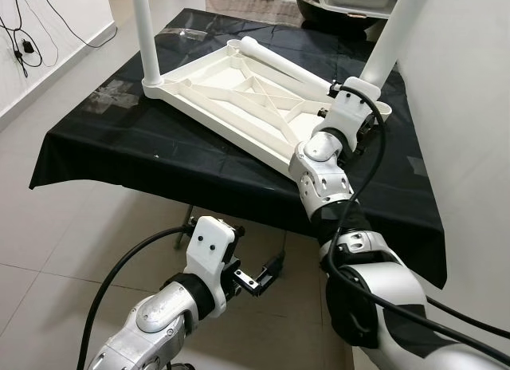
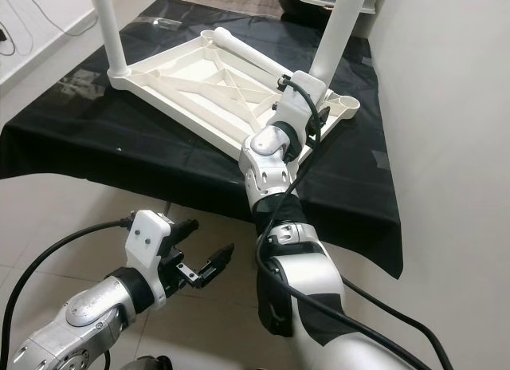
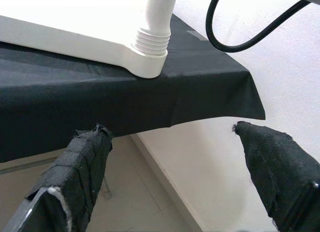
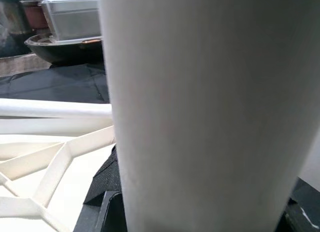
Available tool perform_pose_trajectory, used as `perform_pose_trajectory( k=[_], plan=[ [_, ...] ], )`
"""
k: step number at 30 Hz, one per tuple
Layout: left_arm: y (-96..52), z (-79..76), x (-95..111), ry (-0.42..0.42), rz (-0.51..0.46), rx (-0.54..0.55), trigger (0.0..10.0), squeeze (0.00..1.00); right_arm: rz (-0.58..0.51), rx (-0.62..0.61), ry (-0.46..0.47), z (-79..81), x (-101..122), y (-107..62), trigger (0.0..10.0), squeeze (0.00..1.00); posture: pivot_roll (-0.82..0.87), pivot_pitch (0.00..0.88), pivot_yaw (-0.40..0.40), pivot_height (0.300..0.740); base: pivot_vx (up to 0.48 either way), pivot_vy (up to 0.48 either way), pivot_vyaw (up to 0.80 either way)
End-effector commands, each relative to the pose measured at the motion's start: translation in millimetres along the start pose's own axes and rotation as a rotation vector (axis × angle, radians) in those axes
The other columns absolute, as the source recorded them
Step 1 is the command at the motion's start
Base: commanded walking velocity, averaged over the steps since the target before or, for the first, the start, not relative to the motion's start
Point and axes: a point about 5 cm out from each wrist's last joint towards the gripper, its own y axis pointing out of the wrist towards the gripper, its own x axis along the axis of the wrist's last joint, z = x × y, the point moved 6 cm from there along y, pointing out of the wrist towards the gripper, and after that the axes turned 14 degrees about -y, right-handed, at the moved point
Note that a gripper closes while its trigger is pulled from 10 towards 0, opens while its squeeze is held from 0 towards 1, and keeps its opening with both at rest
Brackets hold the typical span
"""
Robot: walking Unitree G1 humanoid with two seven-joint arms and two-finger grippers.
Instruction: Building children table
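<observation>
Nearest us, our left claw [image 1: 259, 276] hangs released just off the black-draped counter [image 1: 119, 155]. Our right claw [image 1: 360, 123] is at an upright leg [image 1: 390, 43]; its grip we cannot tell. Upside down, the white tabletop [image 1: 239, 99] runs diagonally, another leg [image 1: 279, 61] lying along it.

The tabletop [image 1: 239, 99] lies upside down on the cloth-covered table [image 1: 119, 147], reaching from its left side to its right edge. One leg [image 1: 146, 35] stands at the tabletop's left corner, another leg [image 1: 390, 43] at its right corner, and a loose leg [image 1: 275, 59] lies along its far edge. A tub [image 1: 351, 3] sits at the table's far right corner.
</observation>
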Motion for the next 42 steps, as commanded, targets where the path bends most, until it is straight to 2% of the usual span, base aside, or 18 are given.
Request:
perform_pose_trajectory(
  k=[1, 11, 12, 14, 15, 17, 18, 19, 20, 33, 42],
  plan=[
    [-0.4, -2.6, -2.0, -0.006, 0.008, -0.007, 10.0, 0.0, 0.054, -0.018, -0.012, -3.5, -13.0, 2.5, 10.0, 0.0, 0.15, 0.159, -0.091, 0.74, 0.0, 0.0, 0.0],
    [0.0, -1.7, -2.0, -0.005, 0.008, -0.004, 10.0, 0.0, 0.057, -0.006, -0.009, -1.4, -13.6, 2.4, 10.0, 0.0, 0.15, 0.156, -0.091, 0.74, 0.0, 0.0, 0.0],
    [0.0, -1.6, -2.4, -0.005, 0.009, -0.003, 10.0, 0.0, 0.051, 0.001, -0.007, -0.6, -12.6, 2.2, 10.0, 0.39, 0.15, 0.156, -0.09, 0.74, 0.0, 0.0, 0.0],
    [0.0, -1.6, -2.4, -0.005, 0.009, -0.003, 10.0, 0.0, 0.051, 0.001, -0.007, -0.6, -12.6, 2.2, 10.0, 0.39, 0.15, 0.156, -0.09, 0.74, 0.0, 0.0, 0.0],
    [0.1, -1.6, -2.8, -0.006, 0.009, -0.003, 10.0, 0.0, 0.048, 0.002, -0.007, -0.3, -11.9, 2.1, 10.0, 1.0, 0.15, 0.156, -0.09, 0.74, 0.0, 0.0, 0.0],
    [0.1, -1.4, -3.1, -0.005, 0.01, -0.003, 10.0, 0.0, 0.038, -0.002, -0.01, -0.7, -10.3, 2.2, 10.0, 1.0, 0.15, 0.156, -0.09, 0.74, 0.0, 0.0, 0.0],
    [0.1, -1.4, -3.2, -0.006, 0.01, -0.002, 10.0, 0.0, 0.036, -0.002, -0.01, -0.7, -9.9, 2.2, 10.0, 0.69, 0.15, 0.156, -0.09, 0.74, 0.0, 0.0, 0.0],
    [0.1, -1.4, -3.2, -0.006, 0.01, -0.002, 10.0, 0.0, 0.036, -0.002, -0.01, -0.7, -9.9, 2.2, 10.0, 0.69, 0.15, 0.156, -0.09, 0.74, 0.0, 0.0, 0.0],
    [0.0, -1.2, -3.4, -0.006, 0.011, -0.002, 10.0, 0.0, 0.034, -0.002, -0.008, -0.6, -9.5, 2.1, 10.0, 0.0, 0.15, 0.155, -0.091, 0.74, 0.0, 0.0, 0.0],
    [0.8, 0.7, -4.6, -0.007, 0.012, 0.001, 10.0, 0.0, 0.013, 0.021, 0.021, -0.8, -6.8, -4.6, 10.0, 0.0, 0.15, 0.15, -0.088, 0.74, 0.0, 0.0, 0.0],
    [3.3, 5.7, -5.1, 0.006, 0.008, 0.009, 10.0, 0.0, 0.002, 0.091, 0.02, -1.6, -12.7, -6.7, 10.0, 0.0, 0.14, 0.127, -0.092, 0.74, 0.0, 0.0, 0.0]
  ],
)
